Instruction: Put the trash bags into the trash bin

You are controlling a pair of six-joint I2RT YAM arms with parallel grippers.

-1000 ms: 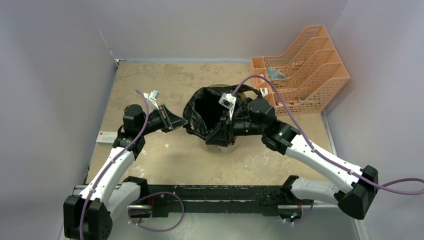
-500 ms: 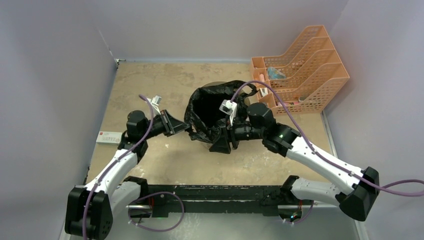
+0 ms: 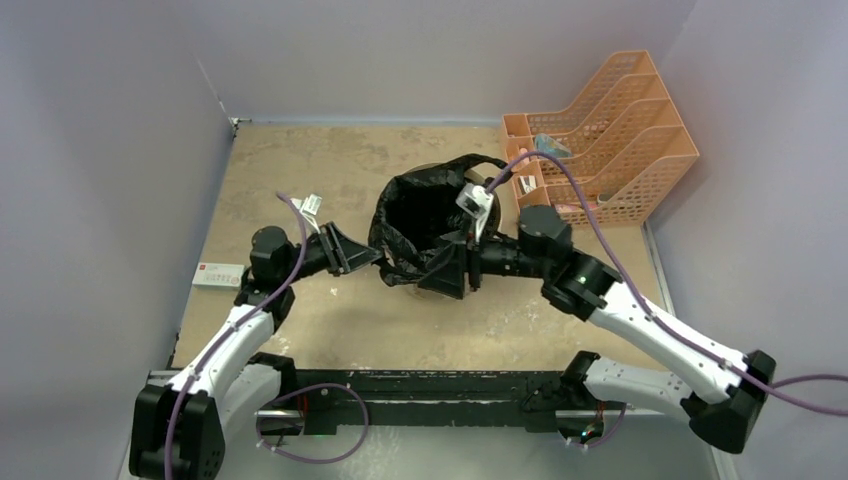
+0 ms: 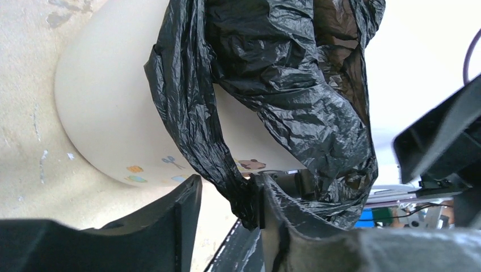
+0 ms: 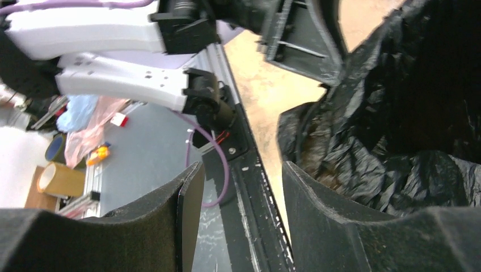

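Bag (image 3: 425,222) sits mouth-open in the bin (image 4: 113,107) mid-table, film draped down its outer wall; left gripper (image 3: 352,252) jaws parted with a bag fold hanging between them, can't tell if pinched; right gripper (image 3: 445,272) at the near rim, jaws apart, holding nothing.

Mottled tan table (image 3: 300,180) carries trash bin (image 4: 113,113), orange organiser (image 3: 610,140), white card (image 3: 217,274)
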